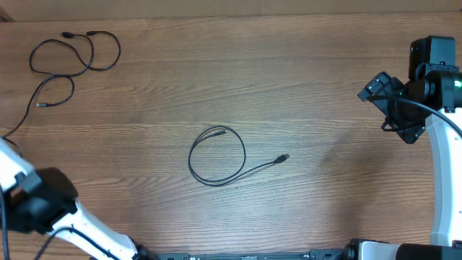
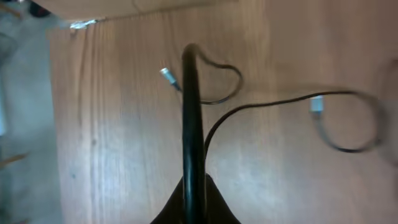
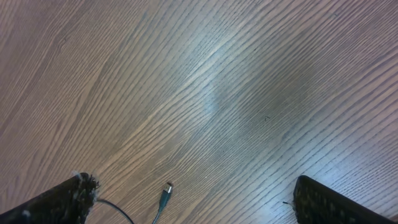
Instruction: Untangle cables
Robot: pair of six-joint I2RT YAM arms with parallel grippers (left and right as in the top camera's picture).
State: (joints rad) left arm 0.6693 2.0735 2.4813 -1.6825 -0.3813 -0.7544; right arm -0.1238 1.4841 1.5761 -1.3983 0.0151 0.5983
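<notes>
A thin black cable (image 1: 216, 155) lies in a loop at the table's middle, its plug (image 1: 284, 157) pointing right. Two more black cables lie in overlapping loops at the far left, one strand running off the left edge. In the left wrist view my left gripper (image 2: 194, 199) is shut on one of these cables, which rises from the jaws and runs on into loops with two plugs (image 2: 166, 73) (image 2: 316, 104). My right gripper (image 1: 393, 108) is open and empty, raised at the right. Its fingers (image 3: 193, 205) frame the middle cable's plug (image 3: 166, 190) lying below.
The wooden table (image 1: 325, 65) fills the view. Its left edge (image 2: 53, 124) shows in the left wrist view. The left arm (image 1: 36, 202) sits at the front left corner and the right arm's white base (image 1: 440, 180) stands at the right edge.
</notes>
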